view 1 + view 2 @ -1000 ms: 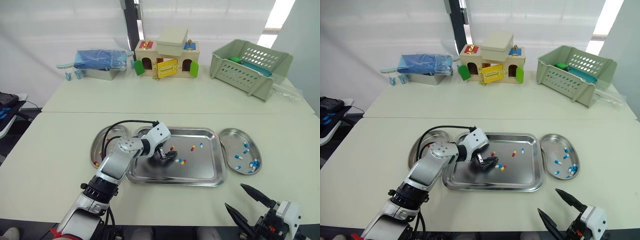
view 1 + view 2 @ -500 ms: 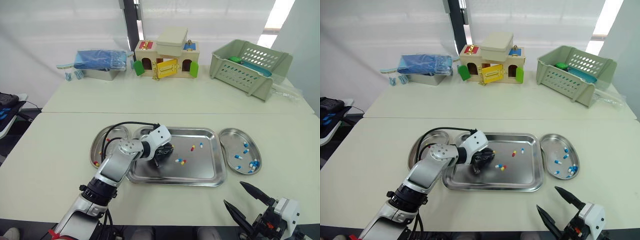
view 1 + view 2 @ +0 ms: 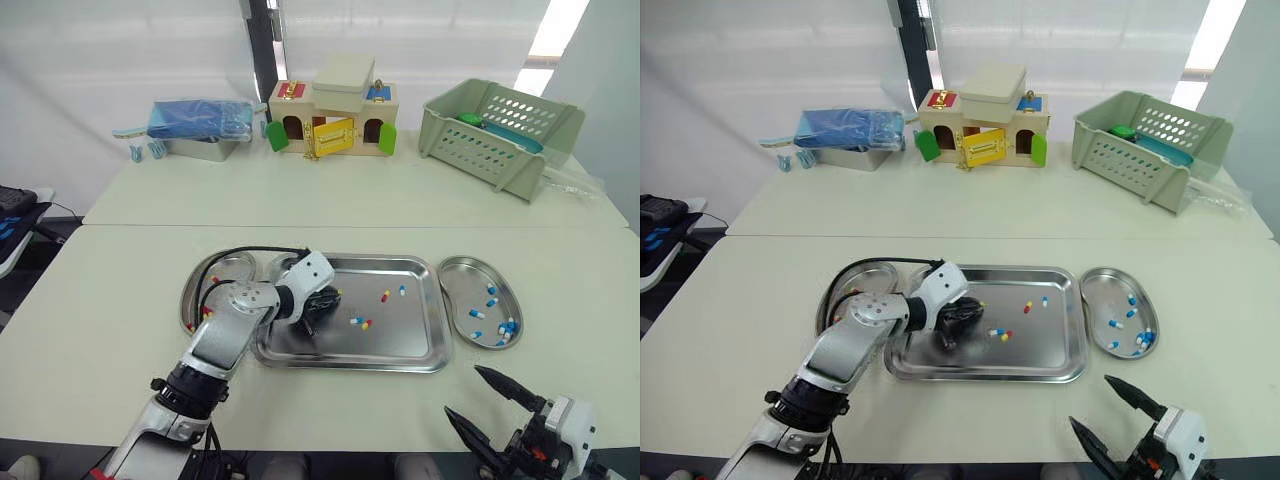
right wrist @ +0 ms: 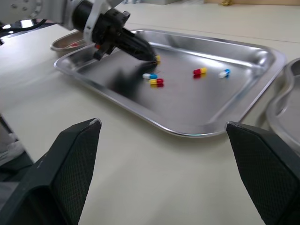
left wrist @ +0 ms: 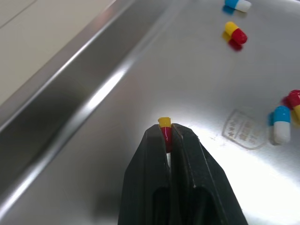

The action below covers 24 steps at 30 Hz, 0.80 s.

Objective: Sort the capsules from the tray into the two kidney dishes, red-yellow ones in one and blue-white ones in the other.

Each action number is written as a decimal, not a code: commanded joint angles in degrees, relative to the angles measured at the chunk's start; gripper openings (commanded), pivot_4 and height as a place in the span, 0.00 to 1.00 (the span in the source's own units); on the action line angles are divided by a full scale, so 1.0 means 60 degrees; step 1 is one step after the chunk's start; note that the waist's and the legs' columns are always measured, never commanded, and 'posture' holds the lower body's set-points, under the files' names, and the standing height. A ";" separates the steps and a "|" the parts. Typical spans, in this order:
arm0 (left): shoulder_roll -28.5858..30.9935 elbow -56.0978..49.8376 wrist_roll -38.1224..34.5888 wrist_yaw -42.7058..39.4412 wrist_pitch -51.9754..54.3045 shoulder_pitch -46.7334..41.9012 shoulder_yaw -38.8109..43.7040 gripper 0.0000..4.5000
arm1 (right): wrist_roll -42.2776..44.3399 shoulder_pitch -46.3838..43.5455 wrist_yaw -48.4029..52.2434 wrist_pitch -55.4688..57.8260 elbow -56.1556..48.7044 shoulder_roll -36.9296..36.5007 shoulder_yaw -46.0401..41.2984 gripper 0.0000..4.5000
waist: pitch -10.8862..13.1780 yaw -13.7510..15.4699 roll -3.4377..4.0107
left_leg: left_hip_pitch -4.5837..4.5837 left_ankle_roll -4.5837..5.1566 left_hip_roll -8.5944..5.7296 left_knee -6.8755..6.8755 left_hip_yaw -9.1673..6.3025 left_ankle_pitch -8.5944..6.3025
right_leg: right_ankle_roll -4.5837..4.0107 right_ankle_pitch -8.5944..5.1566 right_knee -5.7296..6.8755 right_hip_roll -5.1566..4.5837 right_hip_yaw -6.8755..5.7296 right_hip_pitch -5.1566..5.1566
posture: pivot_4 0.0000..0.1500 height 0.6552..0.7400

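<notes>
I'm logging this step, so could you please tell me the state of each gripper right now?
Left gripper: shut on a red-yellow capsule.
Right gripper: open, holding nothing.

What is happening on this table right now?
The robot's left hand is shut on a red-yellow capsule over the tray, where four capsules lie loose. The left kidney dish holds red-yellow ones, the right kidney dish blue-white ones. The right hand is open, clear of the tray.
</notes>
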 commanded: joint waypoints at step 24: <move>0.0694 -0.3637 -0.0409 0.3512 0.2883 0.2745 0.4595 0.01 | 0.1288 -0.3292 0.3208 0.0173 0.2305 -0.1600 -0.0051 1.00 | 0.0005 0.0056 -0.0018 | 0.0006 -0.0004 -0.0002 0.0005 -0.0003 0.0001 | 0.0000 0.0000 -0.0011 -0.0014 -0.0016 0.0025 | 1.00 1.00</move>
